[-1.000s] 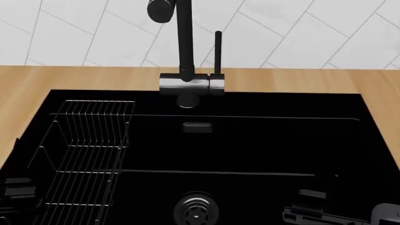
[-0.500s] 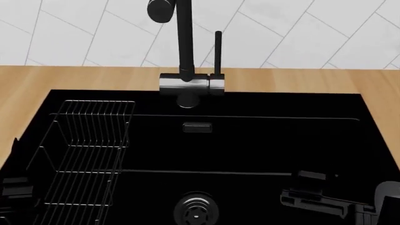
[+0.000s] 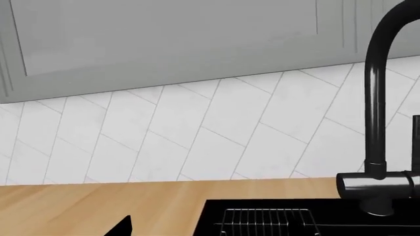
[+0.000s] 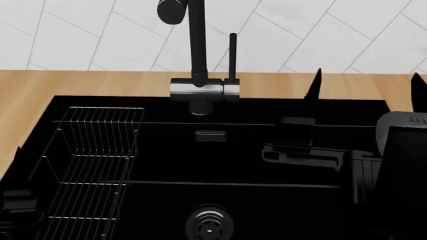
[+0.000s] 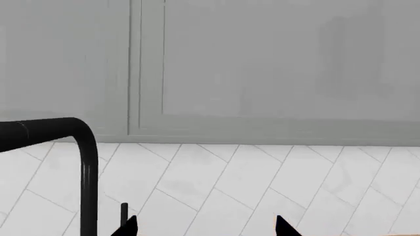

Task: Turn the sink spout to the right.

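Here we see the spout (image 4: 195,40) standing tall at the back of the sink (image 4: 280,210), in the middle. Its round head (image 4: 170,11) sits at the top, pointing to the left in the head view. The tube rises from a short shiny base (image 4: 203,90) on the back edge of the sink. A thinner, shorter lever (image 4: 232,55) stands just beside the tube, on its right.

Our right gripper (image 4: 365,86) is up over the right side of the sink, well apart from the spout. Two sharp black fingertips (image 4: 314,85) poke up in front of the wood counter (image 4: 80,82). They stand wide apart, so it is let go and holds nothing. From the right wrist camera, both tips (image 5: 129,227) show low down, with the spout (image 5: 85,167) bending over to one side and white tiles (image 5: 262,187) behind.

Our left gripper (image 4: 17,200) is only a dark bit at the low left corner, next to the wire rack (image 4: 93,165). It is too dark there for us to tell if it is apart or closed. The left wrist camera shows the spout (image 3: 375,113), the counter (image 3: 98,206) and the rack (image 3: 266,221).

The round drain (image 4: 209,226) is at the near middle of the sink. A small slot (image 4: 210,136) is on the back wall, under the base.
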